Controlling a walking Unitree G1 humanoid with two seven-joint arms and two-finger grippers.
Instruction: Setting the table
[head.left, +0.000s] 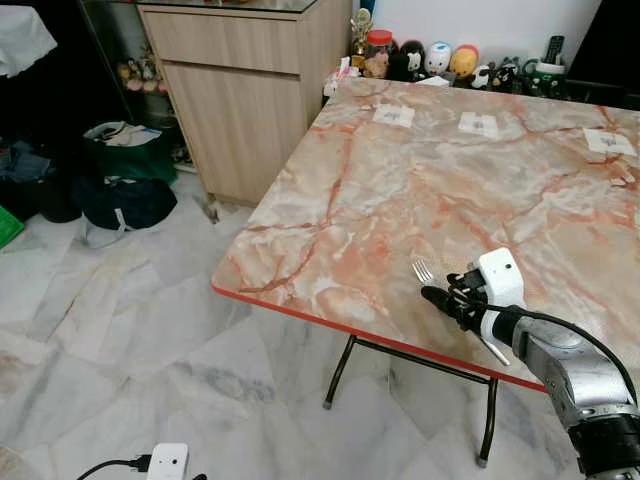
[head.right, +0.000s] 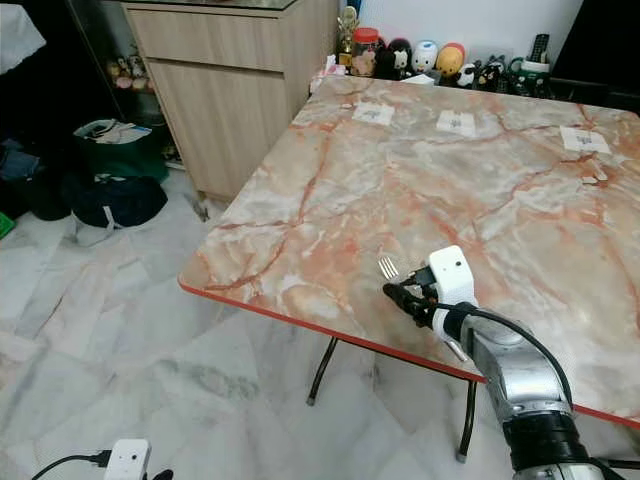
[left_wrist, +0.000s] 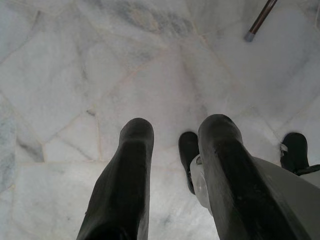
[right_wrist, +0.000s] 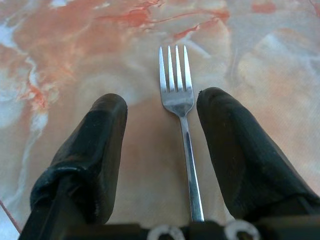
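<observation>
Now the right gripper (right_wrist: 161, 125) hovers low over the table (head.left: 420, 190), fingers spread around a fork (right_wrist: 181, 120), prongs toward twelve o'clock. Left gripper (left_wrist: 175, 150) hangs open above the floor (left_wrist: 75, 75).

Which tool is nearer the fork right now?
Right. The right tool is open with its fingers either side of the fork on the table. The left tool hangs over the floor.
</observation>
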